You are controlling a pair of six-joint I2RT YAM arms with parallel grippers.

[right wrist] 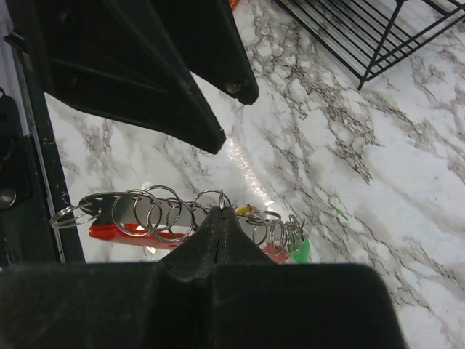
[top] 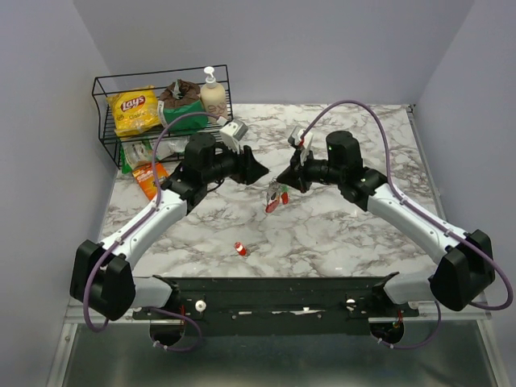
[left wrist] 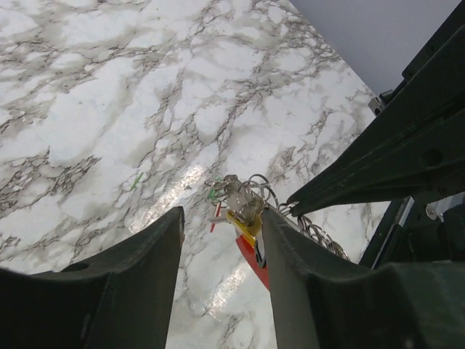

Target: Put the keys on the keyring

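Pinches the keyring in the right gripper's closed jaws, aloft over the desk. Holds the left gripper open, empty, just beside it. Could twist the loop loose by nudging with those open jaws, or drop it onto the desk. Shows one red-headed key lying well apart below. Cannot make out the ring's opening among tangled loops.

The tabletop is glossy and white-and-grey marble-patterned, throwing glare. The keyring shows shiny silvery metal rings and smooth red plastic. The left end effector and right end effector are matt black plastic. Upper left, the basket is thin black wire.
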